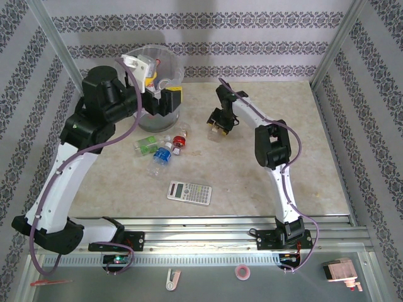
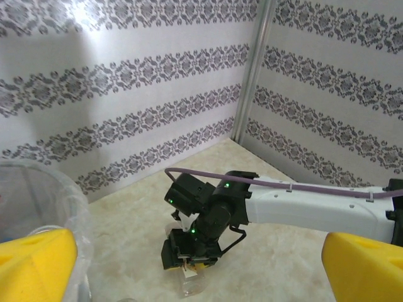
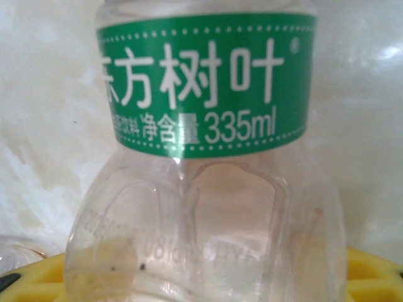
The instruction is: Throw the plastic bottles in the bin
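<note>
Pads (image 3: 378, 274) of yellow foam on my right gripper (image 1: 219, 129) sit low on both sides of a clear plastic bottle with a green label (image 3: 201, 189). The bottle lies on its side between them, close to my wrist camera, and its label carries white characters and "335ml". The pads flank its moulded lower body, but I cannot tell whether they press it or only stand beside it. From above, that gripper points down at the beige marbled tabletop (image 1: 308, 157), near the middle of its far half, with my right arm bent over it. From my left wrist I see the same gripper low on the table with a bit of clear plastic under its tip.

My left gripper (image 1: 165, 89) is released, its yellow pads (image 2: 34, 264) spread wide with nothing between them. It hangs above the mouth of the round grey translucent bin (image 1: 171, 55), which stands at the far left of the table, well apart from the bottle at my right gripper.

Just in front of the bin three more small bottles lie together: a green plastic bottle (image 1: 146, 147), a clear bottle with a blue label (image 1: 162, 155) and a clear bottle with a red label (image 1: 181, 139). Nearer my bases, apart from them, lies a flat grey calculator (image 1: 189, 190).
</note>
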